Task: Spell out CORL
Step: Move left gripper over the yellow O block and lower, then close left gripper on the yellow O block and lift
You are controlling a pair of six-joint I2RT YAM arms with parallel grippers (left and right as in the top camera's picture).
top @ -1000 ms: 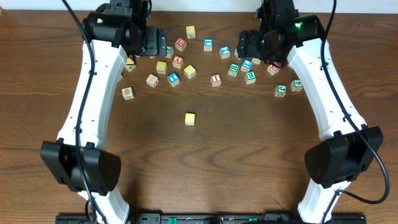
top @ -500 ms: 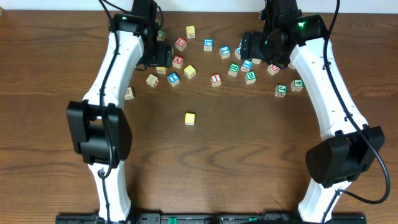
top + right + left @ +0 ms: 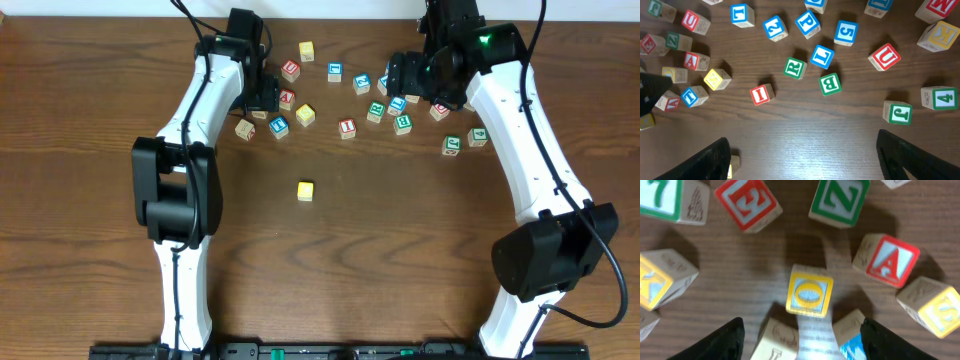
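The yellow O block lies on the table just ahead of my left gripper, centred between its open, empty fingers. In the overhead view that gripper hovers over the left part of the block cluster and hides the O. A lone yellow block lies mid-table, its letter unreadable. The green R block and a blue L block lie side by side in the right wrist view. My right gripper is open and empty, above bare table near them; overhead it is at the cluster's right part.
Around the O lie a red E, a green Z, a red A and a yellow S. Near the R lie a green B, a red I, a red U and a green J.
My left arm has swung right and its gripper has moved in over the blocks around the O. The right arm and the blocks have not moved.
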